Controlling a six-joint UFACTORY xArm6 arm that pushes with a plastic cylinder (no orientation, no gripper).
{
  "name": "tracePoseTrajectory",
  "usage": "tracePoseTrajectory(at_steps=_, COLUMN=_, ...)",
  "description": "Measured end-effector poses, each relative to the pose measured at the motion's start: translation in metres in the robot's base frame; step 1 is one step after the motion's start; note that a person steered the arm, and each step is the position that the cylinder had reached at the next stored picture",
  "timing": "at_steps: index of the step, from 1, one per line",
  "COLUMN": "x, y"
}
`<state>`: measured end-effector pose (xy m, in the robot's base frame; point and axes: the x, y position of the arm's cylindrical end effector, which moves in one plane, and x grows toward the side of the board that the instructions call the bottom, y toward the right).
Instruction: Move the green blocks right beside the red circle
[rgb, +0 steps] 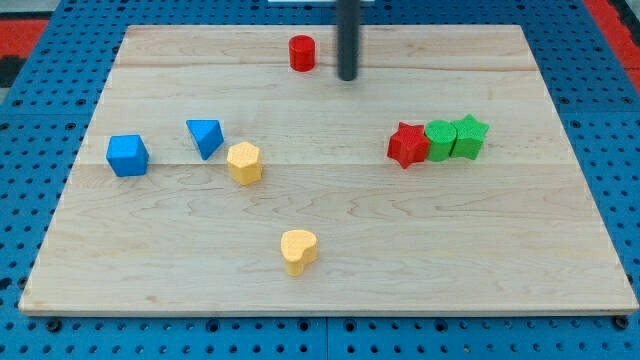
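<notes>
The red circle (302, 53) stands near the view's top, left of centre. My tip (347, 76) rests on the board just right of it, with a small gap between them. The green cylinder (440, 141) and the green star (468, 137) sit side by side at the view's right, touching each other. A red star (407, 146) touches the green cylinder's left side. My tip is well up and to the left of the green blocks.
A blue cube (128, 156) and a blue triangle (205, 137) lie at the left. A yellow hexagon (244, 163) sits beside the triangle. A yellow heart (298, 251) lies near the bottom centre. The wooden board (560, 250) ends on a blue pegboard.
</notes>
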<state>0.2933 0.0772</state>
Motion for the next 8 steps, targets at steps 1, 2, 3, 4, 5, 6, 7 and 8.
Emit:
tracePoseTrajectory(at_steps=1, x=0.017, y=0.085)
tracePoseTrajectory(at_steps=2, x=0.088, y=0.143)
tracePoseTrajectory(at_steps=3, x=0.127, y=0.168)
tracePoseTrajectory(at_steps=4, x=0.134, y=0.131)
tracePoseTrajectory(at_steps=5, x=0.134, y=0.069)
tracePoseTrajectory(at_steps=6, x=0.134, y=0.026)
tracePoseTrajectory(at_steps=7, x=0.131, y=0.022)
tracePoseTrajectory(at_steps=8, x=0.133, y=0.025)
